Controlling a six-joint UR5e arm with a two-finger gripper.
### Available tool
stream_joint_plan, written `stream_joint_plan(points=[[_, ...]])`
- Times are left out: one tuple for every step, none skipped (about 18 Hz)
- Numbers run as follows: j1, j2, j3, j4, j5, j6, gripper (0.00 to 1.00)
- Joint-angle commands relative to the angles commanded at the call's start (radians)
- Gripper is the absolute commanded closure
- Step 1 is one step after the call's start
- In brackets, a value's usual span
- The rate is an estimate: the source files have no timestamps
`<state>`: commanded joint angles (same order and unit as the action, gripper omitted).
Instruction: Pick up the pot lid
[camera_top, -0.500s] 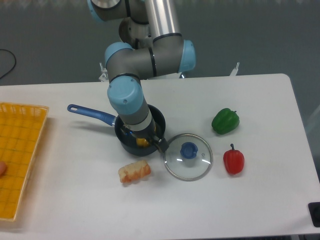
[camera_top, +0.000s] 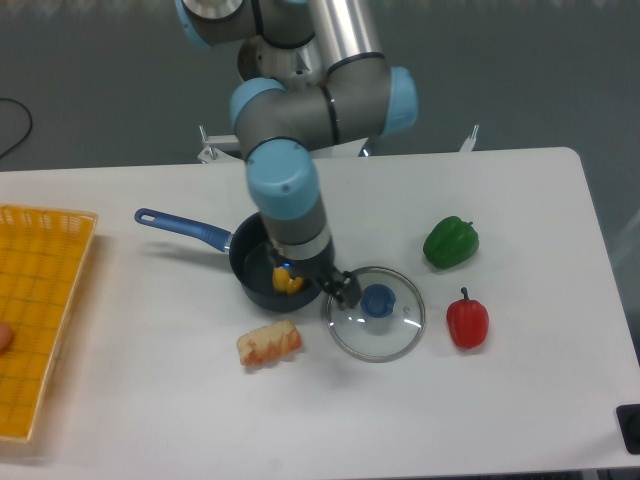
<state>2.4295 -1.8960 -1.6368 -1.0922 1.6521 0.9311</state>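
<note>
Where the pot lid (camera_top: 372, 342) lies on the desk (camera_top: 480, 410), right beside the dark pan (camera_top: 262, 291), the end effector (camera_top: 318, 277) hangs near its knob (camera_top: 378, 300); it is open. A green pepper (camera_top: 451, 243) lies beyond.

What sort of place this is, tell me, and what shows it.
Probably a robot lab with a mock kitchen: a robot arm over a white table holding a pan, a lid and a green pepper.

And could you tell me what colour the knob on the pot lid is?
Blue, clearest in the camera view.
</note>
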Motion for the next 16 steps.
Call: stream_joint_plan(points=[[0.018,0.000,-0.002,0.003,-0.005,0.003,0.00],[0.037,0.000,-0.003,0.003,-0.017,0.021,0.00],[0.055,0.000,-0.002,0.003,-0.024,0.056,0.00],[0.072,0.000,-0.003,0.003,-0.025,0.086,0.00],[0.086,0.002,-0.003,0.003,-0.028,0.104,0.00],[0.101,0.002,-0.006,0.003,-0.028,0.116,0.00],[0.120,0.000,-0.008,0.005,-0.028,0.133,0.00],[0.137,0.000,-0.009,0.005,-0.028,0.164,0.00],[0.155,-0.001,-0.011,0.005,-0.028,0.193,0.00],[0.166,-0.005,-0.014,0.005,-0.028,0.208,0.00],[0.174,-0.006,-0.017,0.005,-0.026,0.215,0.00],[0.178,-0.009,-0.020,0.006,-0.025,0.222,0.00],[0.192,-0.014,-0.023,0.006,-0.023,0.235,0.00],[0.197,-0.021,-0.023,0.008,-0.022,0.242,0.00],[0.198,-0.034,-0.025,0.011,-0.021,0.242,0.00],[0.198,-0.052,-0.026,0.027,-0.020,0.239,0.00]])
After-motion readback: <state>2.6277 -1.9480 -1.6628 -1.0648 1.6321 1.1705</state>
